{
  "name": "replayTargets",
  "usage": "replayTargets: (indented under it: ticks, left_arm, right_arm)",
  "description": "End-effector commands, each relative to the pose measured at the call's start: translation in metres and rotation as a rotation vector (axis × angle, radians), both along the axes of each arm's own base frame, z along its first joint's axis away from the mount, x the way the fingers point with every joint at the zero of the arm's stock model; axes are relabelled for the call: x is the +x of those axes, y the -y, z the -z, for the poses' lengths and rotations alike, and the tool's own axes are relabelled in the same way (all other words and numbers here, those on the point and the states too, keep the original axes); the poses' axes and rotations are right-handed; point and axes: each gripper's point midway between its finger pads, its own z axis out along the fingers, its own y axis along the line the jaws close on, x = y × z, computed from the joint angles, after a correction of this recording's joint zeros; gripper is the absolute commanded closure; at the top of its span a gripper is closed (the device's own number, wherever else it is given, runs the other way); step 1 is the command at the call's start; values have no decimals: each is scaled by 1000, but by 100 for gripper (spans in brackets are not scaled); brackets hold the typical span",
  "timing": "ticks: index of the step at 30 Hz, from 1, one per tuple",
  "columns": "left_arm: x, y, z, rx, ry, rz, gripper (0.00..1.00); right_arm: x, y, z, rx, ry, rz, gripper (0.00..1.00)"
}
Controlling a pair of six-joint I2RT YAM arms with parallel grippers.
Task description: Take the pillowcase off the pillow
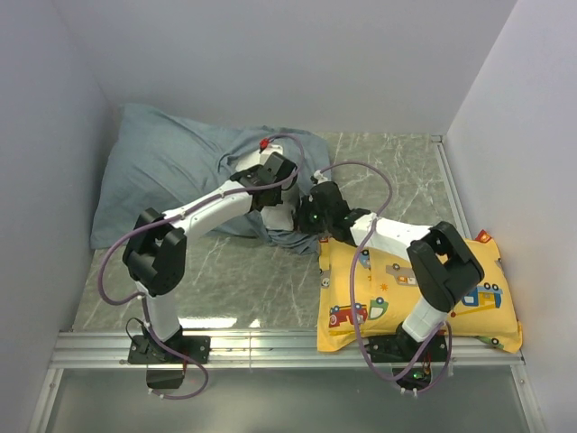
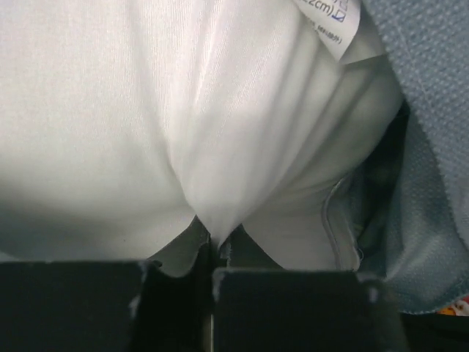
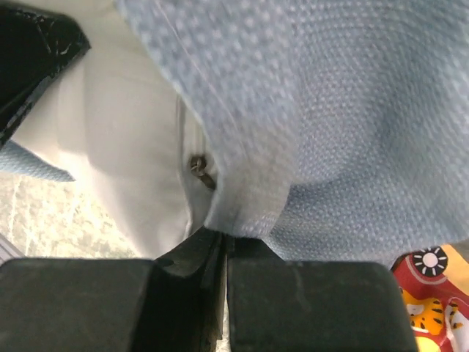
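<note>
Table (image 1: 252, 271): pillowcase (image 1: 171, 171) lies back left, bulky, its open end toward centre where both arms meet. Pillow (image 2: 183, 110) sits mostly inside it, white corner showing at the mouth. Left gripper (image 2: 212, 253) is pinched tight on a fold of pillow; right gripper (image 3: 223, 246) is clamped on the pillowcase hem, near what looks like a zip pull (image 3: 199, 170). Step in hand, likely the pull-apart: draw the two opposite ways, slowly, low over the table, watching both thin pinches for slip
</note>
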Motion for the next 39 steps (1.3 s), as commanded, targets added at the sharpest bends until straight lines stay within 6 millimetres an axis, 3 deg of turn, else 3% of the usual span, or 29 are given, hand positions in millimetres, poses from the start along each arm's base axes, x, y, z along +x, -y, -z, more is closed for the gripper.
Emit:
replayTargets:
  ticks: [1,3,4,6,7,10,14,16,17,18,19,20,21,22,24,25,28,33,36,39]
  left_arm:
    - [9,1,-17,-10,49,-31,100]
    - [5,2,-33,-44,69,-14,100]
    - [2,5,-38,-67,66,3,100]
    - [-4,6,-54,-105,82,21,100]
    - [-6,8,-59,-126,83,35,100]
    - [-14,9,-77,-170,104,57,100]
    - [-22,14,-91,-228,110,91,100]
    - [-25,16,-94,-249,112,100,100]
    - [-27,17,-100,-271,116,110,100]
    - [-29,19,-102,-284,117,116,100]
    - [-31,19,-110,-302,132,123,100]
    - [-33,20,-112,-311,132,132,100]
    - [-34,19,-114,-316,134,131,100]
    - [-36,18,-116,-319,137,132,100]
    - [-41,15,-124,-327,145,137,100]
    - [-44,12,-129,-334,153,140,100]
    - [-51,8,-133,-338,159,150,100]
    - [-68,-6,-153,-368,199,158,100]
    - [-79,-15,-172,-412,246,156,100]
    - [-87,-26,-195,-450,301,133,100]
  right_arm:
    - [14,6,-31,41,92,40,93]
    - [16,14,-32,7,95,59,82]
    - [18,20,-36,-20,119,68,68]
    - [20,26,-49,-50,142,77,55]
    - [20,28,-63,-53,177,64,42]
    - [19,30,-105,-67,259,48,27]
    - [22,31,-160,-70,381,77,17]
    - [30,30,-162,-94,393,81,14]
    - [36,28,-172,-106,402,90,14]
    - [44,24,-158,-146,382,77,14]
    - [52,20,-166,-144,395,82,14]
    - [57,17,-162,-154,389,79,15]
    - [67,16,-146,-195,365,83,17]
    - [75,11,-153,-201,377,90,24]
    - [85,12,-130,-265,325,79,37]
    - [88,11,-128,-268,318,74,49]
    - [101,19,-121,-273,301,96,68]
    - [130,69,-109,-297,245,238,88]
    - [146,93,-98,-283,206,295,94]
    - [157,102,-85,-287,166,313,97]
